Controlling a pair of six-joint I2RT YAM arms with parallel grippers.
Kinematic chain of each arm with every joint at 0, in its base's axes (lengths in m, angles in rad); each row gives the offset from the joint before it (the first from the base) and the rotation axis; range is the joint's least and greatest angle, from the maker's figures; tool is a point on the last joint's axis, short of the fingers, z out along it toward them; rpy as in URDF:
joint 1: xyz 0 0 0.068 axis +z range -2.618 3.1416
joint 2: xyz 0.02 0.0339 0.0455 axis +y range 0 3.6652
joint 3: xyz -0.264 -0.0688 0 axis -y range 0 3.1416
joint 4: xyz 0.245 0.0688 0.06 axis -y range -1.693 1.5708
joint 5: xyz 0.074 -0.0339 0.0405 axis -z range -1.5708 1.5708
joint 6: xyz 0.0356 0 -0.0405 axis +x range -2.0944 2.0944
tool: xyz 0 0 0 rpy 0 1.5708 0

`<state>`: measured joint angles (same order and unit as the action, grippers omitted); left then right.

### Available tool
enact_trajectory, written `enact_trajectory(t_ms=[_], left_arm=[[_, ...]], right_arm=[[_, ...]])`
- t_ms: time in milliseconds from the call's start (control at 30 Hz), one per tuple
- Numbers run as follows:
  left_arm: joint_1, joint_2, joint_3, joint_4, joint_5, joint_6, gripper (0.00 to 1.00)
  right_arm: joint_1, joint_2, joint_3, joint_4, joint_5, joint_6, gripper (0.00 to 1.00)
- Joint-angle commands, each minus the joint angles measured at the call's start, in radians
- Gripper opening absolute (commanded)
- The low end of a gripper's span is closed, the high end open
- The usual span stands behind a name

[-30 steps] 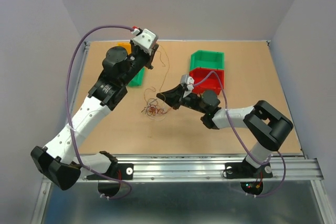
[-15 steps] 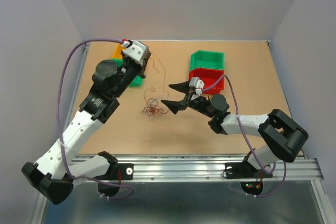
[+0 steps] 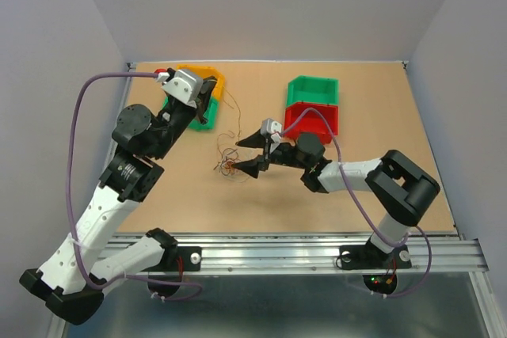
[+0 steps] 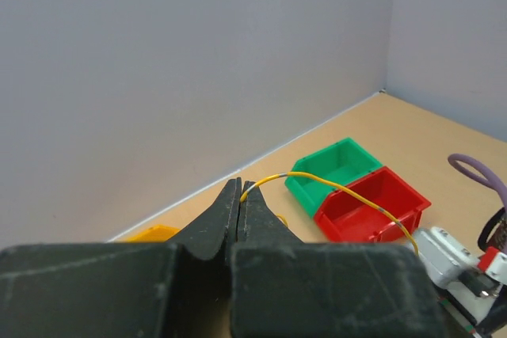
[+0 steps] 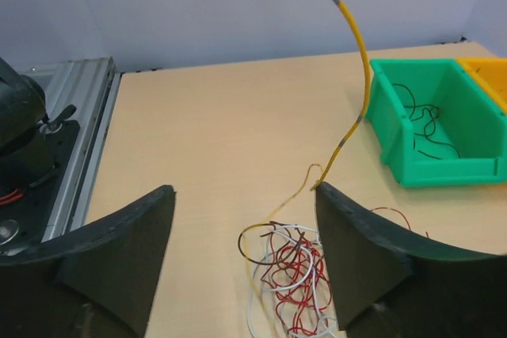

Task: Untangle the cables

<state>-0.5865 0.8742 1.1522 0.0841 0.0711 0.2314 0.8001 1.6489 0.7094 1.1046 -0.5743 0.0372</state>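
The cables are a small wad [image 3: 230, 166] of thin red, white and brown wires lying on the table, seen close up in the right wrist view [image 5: 295, 275]. One yellow wire [image 5: 353, 53] rises out of the wad toward the back left. My left gripper [image 3: 211, 104] is shut on the end of the yellow wire [image 4: 333, 184], and its jaws [image 4: 241, 189] are pressed together, held high above the table. My right gripper [image 3: 248, 153] is open, well above the table, with its fingers above the wad [image 5: 244, 189].
A green bin [image 3: 203, 117] and an orange bin [image 3: 203, 74] sit at the back left under my left gripper; the green bin [image 5: 434, 120] holds a few thin wires. Another green bin [image 3: 313, 88] and a red bin [image 3: 314, 121] stand behind my right arm. A metal rail [image 3: 317, 248] runs along the near edge.
My right gripper has opened above the wad. My left gripper has swung back to the left, still holding the yellow wire and drawing it out.
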Motion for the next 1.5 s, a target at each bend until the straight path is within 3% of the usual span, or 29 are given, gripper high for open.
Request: enact_trajectory(t_ms=[0, 100, 233, 333, 567, 733, 867, 900, 1000, 1100, 1133, 1167, 1267, 1300, 1467], left_arm=[[0.007, 0.003, 0.011, 0.016, 0.009, -0.01, 0.0], [0.007, -0.009, 0.007, 0.014, 0.019, -0.017, 0.0], [0.005, -0.03, 0.007, 0.002, 0.035, -0.024, 0.0], [0.007, -0.044, 0.0, -0.006, 0.055, -0.032, 0.0], [0.007, -0.044, -0.006, -0.017, 0.059, -0.032, 0.0], [0.007, -0.02, -0.011, -0.02, 0.041, -0.021, 0.0], [0.01, 0.006, -0.037, 0.026, -0.11, -0.009, 0.0], [0.016, 0.012, -0.054, 0.087, -0.21, -0.003, 0.0], [0.103, 0.066, -0.118, 0.178, -0.275, -0.003, 0.0], [0.268, 0.226, -0.096, 0.161, -0.096, -0.069, 0.0], [0.299, 0.268, -0.095, 0.149, -0.033, -0.084, 0.0], [0.316, 0.31, -0.068, 0.132, 0.06, -0.09, 0.0], [0.31, 0.436, -0.043, 0.085, 0.184, -0.081, 0.0], [0.304, 0.459, -0.037, 0.072, 0.194, -0.089, 0.0], [0.289, 0.552, -0.035, 0.084, 0.223, -0.081, 0.0]], right_arm=[[0.002, 0.071, 0.116, 0.015, -0.039, 0.033, 0.72], [0.004, 0.115, 0.146, 0.027, 0.002, 0.046, 0.68], [0.004, 0.138, 0.131, 0.102, 0.132, 0.064, 0.56], [0.004, 0.15, 0.105, 0.184, 0.195, 0.082, 0.35], [0.002, 0.157, 0.061, 0.3, 0.226, 0.11, 0.3], [0.004, 0.147, 0.042, 0.342, 0.229, 0.118, 0.01], [0.004, 0.103, 0.003, 0.342, 0.206, 0.113, 0.01], [0.002, 0.048, -0.031, 0.339, 0.194, 0.119, 0.01], [0.002, -0.138, -0.094, 0.272, 0.18, 0.156, 0.01], [0.002, -0.361, -0.203, 0.213, 0.208, 0.17, 0.01], [0.002, -0.362, -0.232, 0.212, 0.218, 0.171, 0.01], [0.002, -0.465, -0.278, 0.21, 0.234, 0.176, 0.01], [0.004, -0.604, -0.268, 0.128, 0.274, 0.162, 0.01], [0.002, -0.626, -0.249, 0.05, 0.287, 0.149, 0.01], [0.001, -0.647, -0.14, -0.034, 0.37, 0.075, 0.01]])
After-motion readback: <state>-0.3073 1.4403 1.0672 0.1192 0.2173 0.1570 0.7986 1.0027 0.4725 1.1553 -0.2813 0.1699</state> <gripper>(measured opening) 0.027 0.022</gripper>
